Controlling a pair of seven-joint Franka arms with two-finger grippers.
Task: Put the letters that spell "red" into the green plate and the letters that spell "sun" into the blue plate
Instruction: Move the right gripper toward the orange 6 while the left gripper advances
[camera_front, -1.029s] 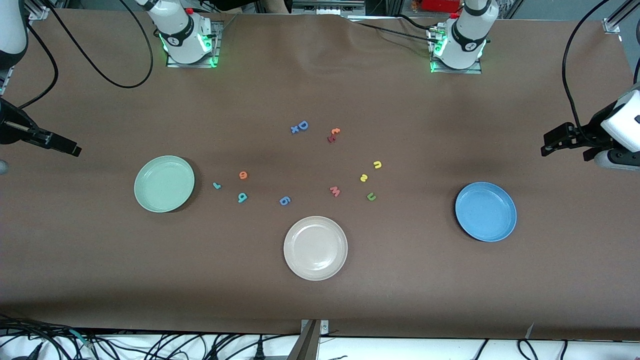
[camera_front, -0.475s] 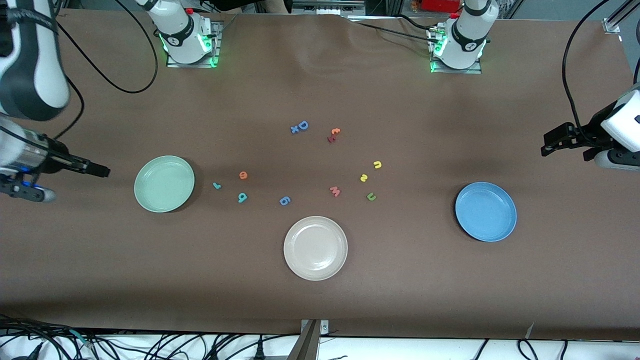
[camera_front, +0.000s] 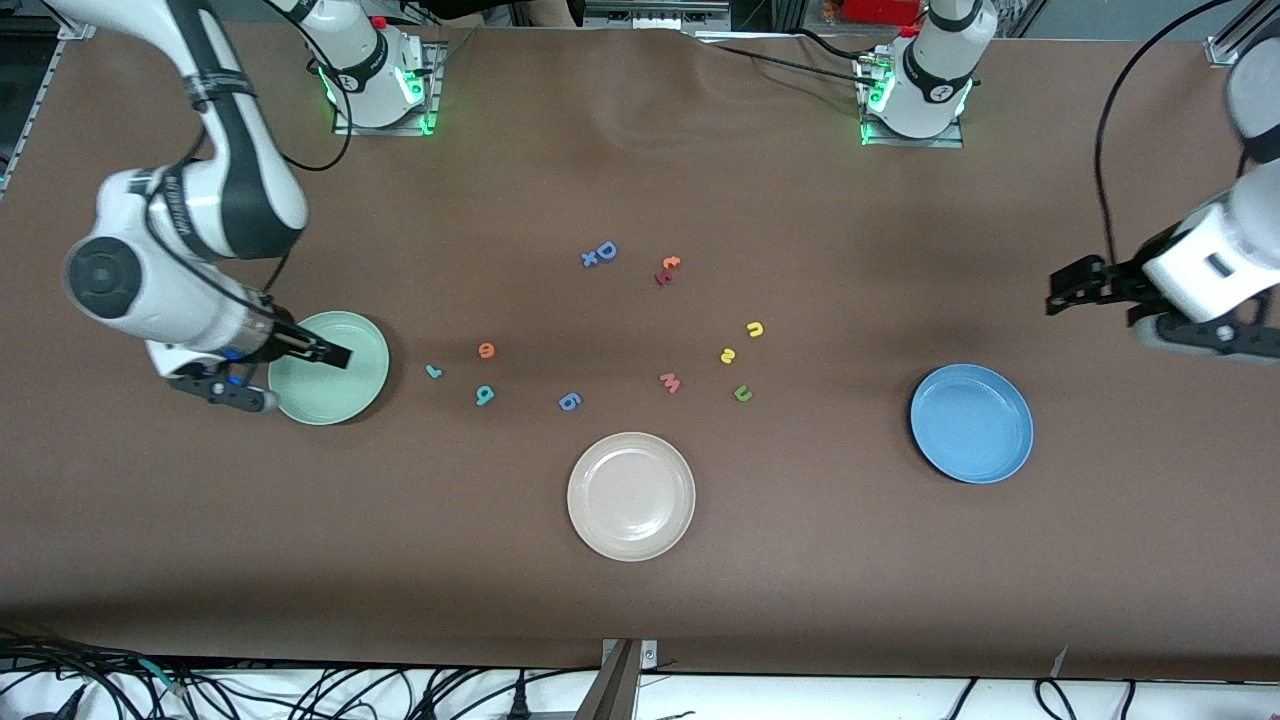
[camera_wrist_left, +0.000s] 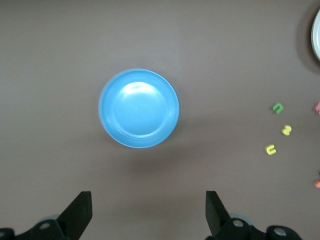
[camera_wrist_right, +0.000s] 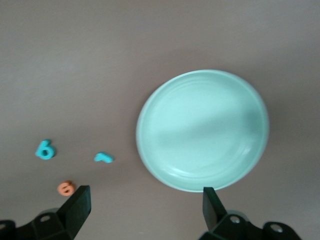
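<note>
Green plate (camera_front: 335, 385) lies under open right claw (camera_front: 325, 352).

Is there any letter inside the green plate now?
No. The green plate shows empty in the right wrist view; in the front view, the open right gripper over it covers a small part.

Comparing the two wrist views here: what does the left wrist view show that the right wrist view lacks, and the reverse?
Only the left wrist view shows the round blue plastic plate, empty, with the small green u, yellow s and yellow n foam letters lying on the table apart from it.

Only the right wrist view shows the round pale mint-green plate, also empty, with the thin teal r, teal d and orange e beside it.

Both share the brown table surface and an open, empty gripper: the left gripper and the right gripper.
</note>
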